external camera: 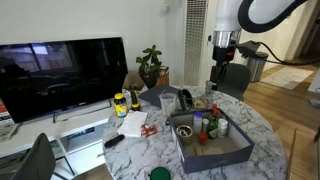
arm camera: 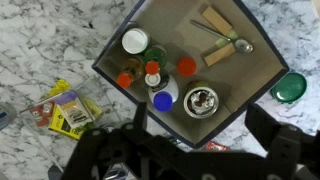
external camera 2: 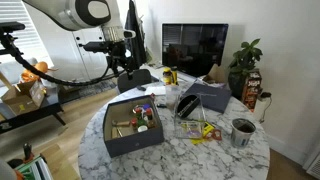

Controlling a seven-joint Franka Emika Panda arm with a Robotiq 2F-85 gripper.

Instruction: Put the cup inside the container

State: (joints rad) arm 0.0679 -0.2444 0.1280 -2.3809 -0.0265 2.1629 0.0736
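Observation:
The container, a large dark grey shallow box, shows in both exterior views (external camera: 216, 157) (external camera 2: 132, 146) and fills the wrist view (arm camera: 180, 35). It holds several small bottles, wooden blocks, a spoon and a small round bowl (arm camera: 200, 100). The cup, a pale grey tumbler, stands on the table outside the box, apart from it (external camera: 165, 101) (external camera 2: 241, 131); part of it shows at the left edge of the wrist view. My gripper (arm camera: 205, 140) (external camera: 222, 63) (external camera 2: 124, 62) is open and empty. It hangs high above the box's corner, far from the cup.
A green lid (arm camera: 292, 87) lies on the marble beside the box. Yellow packets (arm camera: 65, 108) lie on the other side. A dark bag (external camera 2: 200, 96), a yellow-labelled jar (external camera: 120, 102), a plant (external camera: 150, 66) and a TV (external camera: 62, 75) stand around the round table.

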